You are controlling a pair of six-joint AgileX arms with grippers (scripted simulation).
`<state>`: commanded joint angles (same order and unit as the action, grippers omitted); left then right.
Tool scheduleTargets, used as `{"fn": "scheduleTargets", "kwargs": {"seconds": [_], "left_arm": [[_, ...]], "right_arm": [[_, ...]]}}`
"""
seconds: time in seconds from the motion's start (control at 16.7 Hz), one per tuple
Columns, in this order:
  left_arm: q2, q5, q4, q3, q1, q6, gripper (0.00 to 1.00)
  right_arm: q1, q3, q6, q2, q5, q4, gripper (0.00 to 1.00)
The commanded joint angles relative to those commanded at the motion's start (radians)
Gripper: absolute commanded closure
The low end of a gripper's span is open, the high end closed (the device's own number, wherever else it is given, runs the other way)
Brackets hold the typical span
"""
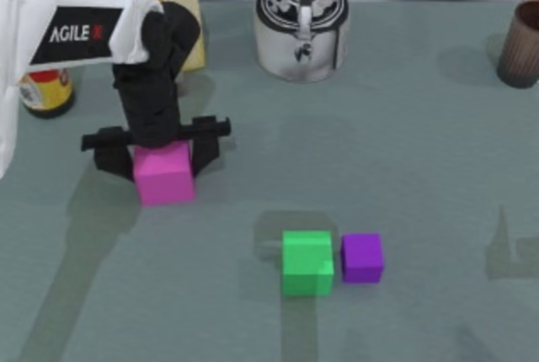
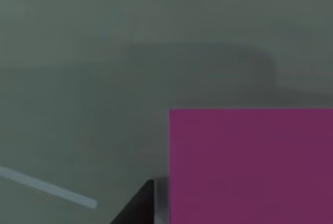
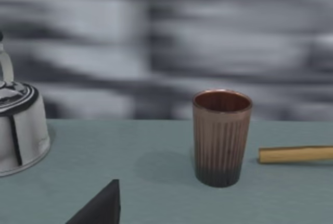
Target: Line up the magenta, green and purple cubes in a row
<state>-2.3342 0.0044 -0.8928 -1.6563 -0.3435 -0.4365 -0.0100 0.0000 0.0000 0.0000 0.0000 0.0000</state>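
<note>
Magenta cube (image 2: 250, 166), nearest item, table's left half: rigid, matte, likely light; best taken across opposite flat faces. Left gripper (image 1: 157, 145) straddles it, fingers spread on either side, whether they press it cannot be told. Green cube (image 1: 306, 262) and purple cube (image 1: 362, 258), near centre, just beside each other. Lettering "AGILE" readable on left arm. Right arm parked out of top view; finger state cannot be told.

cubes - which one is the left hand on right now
The magenta cube. The left hand sits over it with a finger on each side, at the table's left. The green cube and purple cube sit close together, away from it.
</note>
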Motion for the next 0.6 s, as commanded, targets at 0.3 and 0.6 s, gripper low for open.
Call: {"fn": "scheduleTargets", "kwargs": {"seconds": [0.3,0.6], "left_arm": [[0.0,0.0,0.0,0.0,0.0,0.0,0.83],[0.0,0.0,0.0,0.0,0.0,0.0,1.0]], "right_arm": [[0.0,0.0,0.0,0.0,0.0,0.0,0.0],[0.0,0.0,0.0,0.0,0.0,0.0,0.0]]}}
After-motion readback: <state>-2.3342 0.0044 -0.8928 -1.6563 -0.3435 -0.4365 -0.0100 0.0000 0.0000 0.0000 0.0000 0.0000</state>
